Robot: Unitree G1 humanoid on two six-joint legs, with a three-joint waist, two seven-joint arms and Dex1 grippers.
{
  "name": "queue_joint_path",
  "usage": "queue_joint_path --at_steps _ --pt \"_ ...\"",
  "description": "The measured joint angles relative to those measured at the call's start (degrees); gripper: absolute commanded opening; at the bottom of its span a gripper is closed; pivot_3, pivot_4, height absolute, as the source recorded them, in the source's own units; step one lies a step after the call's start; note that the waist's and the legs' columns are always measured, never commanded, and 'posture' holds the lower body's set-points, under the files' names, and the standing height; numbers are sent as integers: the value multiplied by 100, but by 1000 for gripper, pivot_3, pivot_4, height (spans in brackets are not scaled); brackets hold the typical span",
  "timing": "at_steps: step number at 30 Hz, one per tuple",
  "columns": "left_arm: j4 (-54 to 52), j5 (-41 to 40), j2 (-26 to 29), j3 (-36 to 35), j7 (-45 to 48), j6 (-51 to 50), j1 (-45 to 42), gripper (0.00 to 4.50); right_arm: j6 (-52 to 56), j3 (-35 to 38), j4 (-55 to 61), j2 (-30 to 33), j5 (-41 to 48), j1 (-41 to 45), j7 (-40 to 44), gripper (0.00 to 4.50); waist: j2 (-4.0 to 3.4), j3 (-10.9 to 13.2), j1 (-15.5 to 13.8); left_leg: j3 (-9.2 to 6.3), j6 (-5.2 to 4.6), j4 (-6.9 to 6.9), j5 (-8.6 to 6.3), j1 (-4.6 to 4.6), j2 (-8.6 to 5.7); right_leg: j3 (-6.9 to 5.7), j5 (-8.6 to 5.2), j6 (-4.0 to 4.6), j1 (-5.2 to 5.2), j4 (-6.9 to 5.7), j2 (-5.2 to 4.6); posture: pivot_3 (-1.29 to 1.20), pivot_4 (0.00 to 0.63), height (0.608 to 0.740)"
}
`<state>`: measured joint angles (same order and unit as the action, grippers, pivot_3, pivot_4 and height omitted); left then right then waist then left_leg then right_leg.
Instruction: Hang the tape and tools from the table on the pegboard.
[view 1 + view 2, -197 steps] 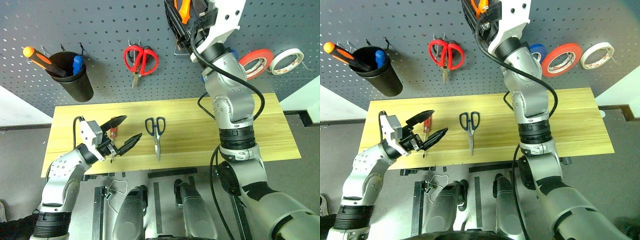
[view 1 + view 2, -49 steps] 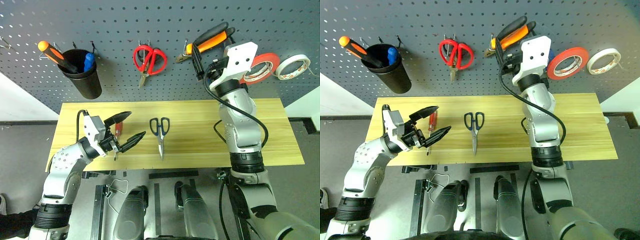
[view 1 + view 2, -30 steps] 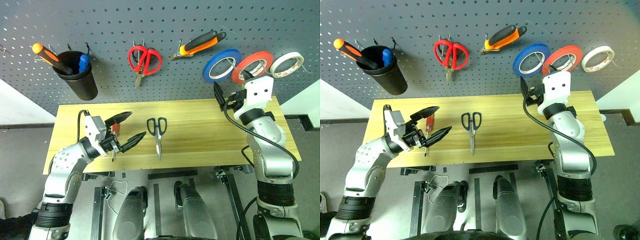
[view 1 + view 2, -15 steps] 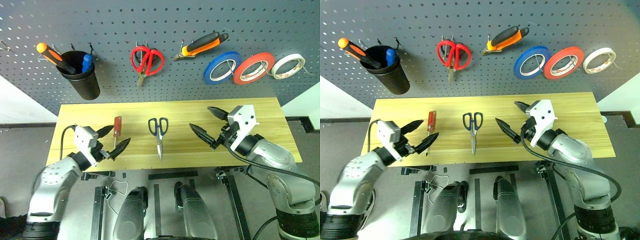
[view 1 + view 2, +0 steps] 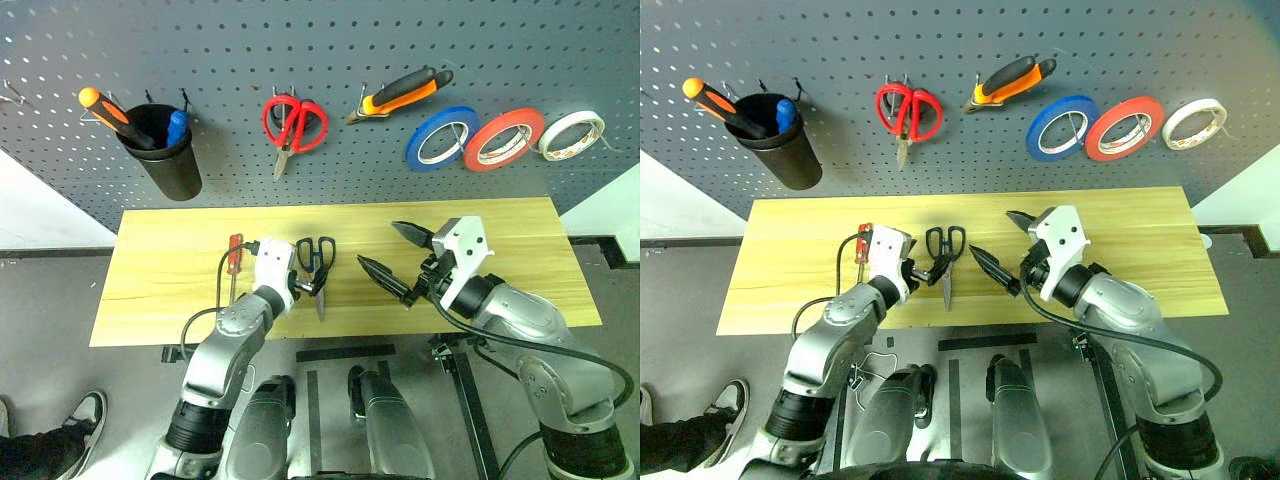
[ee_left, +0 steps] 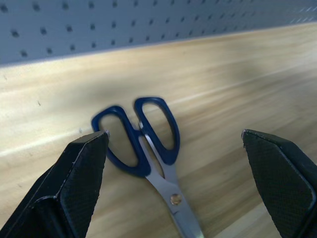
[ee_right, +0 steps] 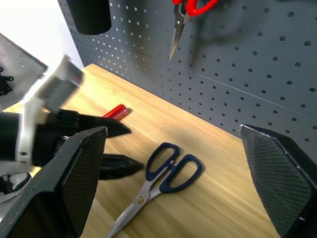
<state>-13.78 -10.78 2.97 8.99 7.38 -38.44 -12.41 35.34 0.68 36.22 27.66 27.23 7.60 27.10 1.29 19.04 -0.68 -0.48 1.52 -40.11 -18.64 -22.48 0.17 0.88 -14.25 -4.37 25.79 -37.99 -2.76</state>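
Pegboard (image 5: 220, 60) is being seen behind tabletop (image 5: 520, 240). Right gripper (image 5: 397, 256) is being held wide open, empty. Left gripper (image 5: 933, 265) is being held wide open, empty, blue-handled scissors (image 6: 148, 144) lying flat between its fingers. Red-handled screwdriver (image 5: 234, 256) is lying just beside the left gripper.

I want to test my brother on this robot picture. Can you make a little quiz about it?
1. True or false: the pliers hang on the pegboard.
2. Which tools lie on the table?
3. The left gripper is closest to: A) the black cup B) the blue scissors C) the white tape

Key
1. True.
2. The blue scissors and the red screwdriver.
3. B; it is open, just left of the scissors' handles. The right gripper is open too.
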Motion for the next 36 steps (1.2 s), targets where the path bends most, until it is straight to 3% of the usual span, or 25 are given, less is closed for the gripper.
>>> queue_joint_path --at_steps 4,10,31,36 --pt "126 145 -695 -160 -904 -915 -195 4500 1 -105 20 -78 -2 -4 -122 4472 5 -1 -6 -2 -1 -1 0 -1 -8 -1 0 -1 -3 2 -1 75 302 740" --pt "264 262 -734 -396 -1673 -1632 -244 4500 63 -160 129 -114 0 -44 -259 4472 6 -1 6 -4 0 0 0 1 -5 -1 0 -1 -3 0 0 54 318 740" --pt "1189 -114 -893 -51 -1558 -1264 -697 4500 196 -148 302 -113 7 -80 -485 4472 9 2 24 -5 -2 2 -1 0 -10 -1 -1 -2 -4 7 -3 26 339 740" --pt "1884 -93 -1225 -114 -1663 -1071 -1063 4500 230 -149 355 -114 9 -78 -539 4472 13 4 13 -5 -4 2 -2 -2 -12 -2 -1 -3 -4 13 -3 19 344 740"
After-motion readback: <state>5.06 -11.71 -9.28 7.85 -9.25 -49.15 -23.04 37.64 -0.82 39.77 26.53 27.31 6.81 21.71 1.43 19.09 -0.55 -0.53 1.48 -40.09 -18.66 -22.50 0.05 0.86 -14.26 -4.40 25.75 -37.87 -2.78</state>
